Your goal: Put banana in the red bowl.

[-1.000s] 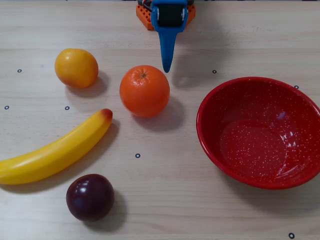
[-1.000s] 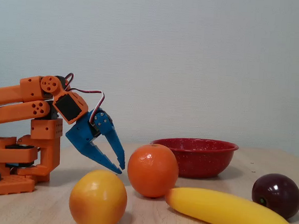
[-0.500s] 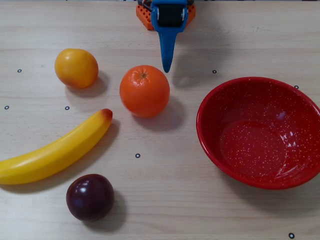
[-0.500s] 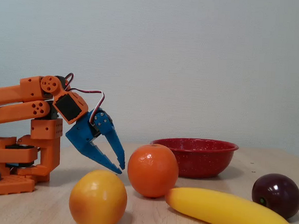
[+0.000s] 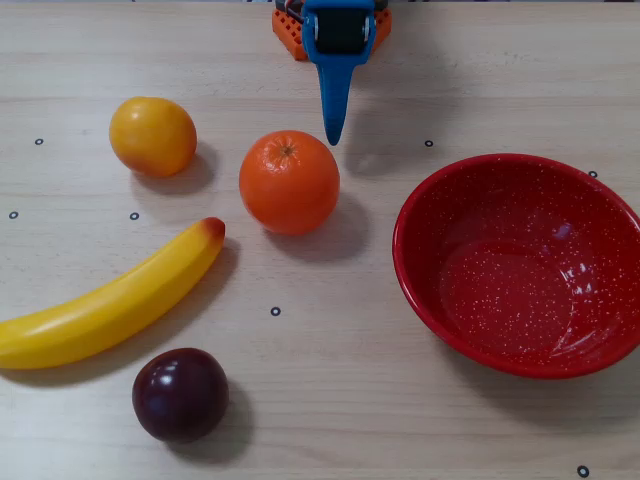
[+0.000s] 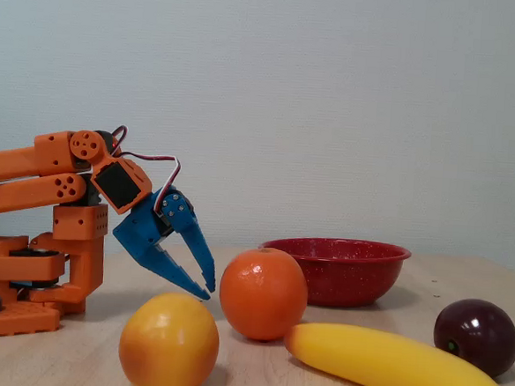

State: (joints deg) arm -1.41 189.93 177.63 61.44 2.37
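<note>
Tool (image 6: 206, 289) empty, fingers fully shut, tips low just beside the orange (image 5: 289, 182). Banana (image 5: 110, 300) lies on the counter (image 5: 330, 400) left of the orange in the overhead view; red bowl (image 5: 415, 280) right of it, empty.

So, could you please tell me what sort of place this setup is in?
Probably a hobby or lab test bench: a small printed arm, plastic-looking fruit like the banana, and small ring marks across the bare wooden table.
</note>
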